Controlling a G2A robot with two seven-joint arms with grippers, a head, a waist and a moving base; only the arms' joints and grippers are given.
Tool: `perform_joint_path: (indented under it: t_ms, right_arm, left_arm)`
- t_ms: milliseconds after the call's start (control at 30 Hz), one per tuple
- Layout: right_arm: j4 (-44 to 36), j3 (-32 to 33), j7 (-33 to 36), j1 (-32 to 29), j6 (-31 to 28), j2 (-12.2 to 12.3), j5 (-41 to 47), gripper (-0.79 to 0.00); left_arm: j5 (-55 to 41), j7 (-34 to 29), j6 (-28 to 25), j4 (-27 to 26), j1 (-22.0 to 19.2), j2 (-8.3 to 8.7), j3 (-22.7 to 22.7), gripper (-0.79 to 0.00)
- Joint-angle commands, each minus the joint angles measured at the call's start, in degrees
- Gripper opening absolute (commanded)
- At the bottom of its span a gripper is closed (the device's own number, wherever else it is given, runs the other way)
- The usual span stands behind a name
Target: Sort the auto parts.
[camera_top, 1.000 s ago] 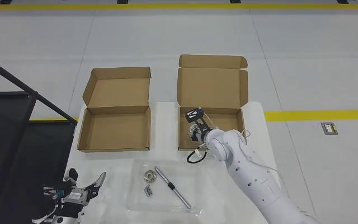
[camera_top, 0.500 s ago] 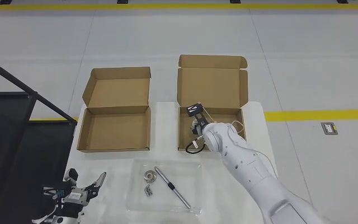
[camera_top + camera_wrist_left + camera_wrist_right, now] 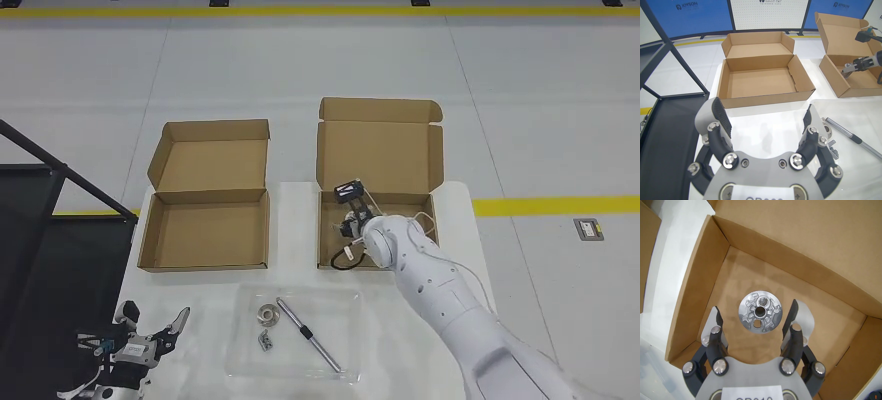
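Right gripper (image 3: 756,306) over box (image 3: 693,291), fingers (image 3: 715,319) spread, disc (image 3: 760,317) between them

The metal rod (image 3: 840,127) runs off the left wrist view's edge.

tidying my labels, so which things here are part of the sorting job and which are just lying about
Part of the job:
disc in the right box
left box
tray holding rod, ring, bracket
right gripper, left gripper, both open

Lying about:
black rack beside the table
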Motion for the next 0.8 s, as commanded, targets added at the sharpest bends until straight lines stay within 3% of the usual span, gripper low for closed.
perform_joint_path:
  t_ms: [0, 133, 367, 467, 600, 767]
  right_arm:
    - [-2.4, 0.4, 0.2, -0.6, 0.0, 0.4, -0.9, 0.0]
    - [-14.1, 1.8, 2.3, -4.6, -1.3, 2.1, -3.9, 0.0]
    - [-52.6, 9.1, 16.2, -22.4, -9.1, 7.5, -8.9, 0.0]
    - [-63.6, 11.6, 22.2, -28.7, -14.3, 9.0, -8.1, 0.0]
    - [-69.2, 12.0, 26.9, -33.0, -19.3, 9.7, -2.5, 0.0]
    - [-69.2, 12.0, 26.9, -33.0, -19.3, 9.7, -2.5, 0.0]
  left_arm:
    - [0.0, 0.0, 0.0, 0.0, 0.0, 0.0, 0.0, 0.0]
    - [0.0, 0.0, 0.0, 0.0, 0.0, 0.0, 0.0, 0.0]
    - [0.0, 0.0, 0.0, 0.0, 0.0, 0.0, 0.0, 0.0]
    - [0.0, 0.0, 0.0, 0.0, 0.0, 0.0, 0.0, 0.0]
    - [0.0, 0.0, 0.0, 0.0, 0.0, 0.0, 0.0, 0.0]
    - [0.0, 0.0, 0.0, 0.0, 0.0, 0.0, 0.0, 0.0]
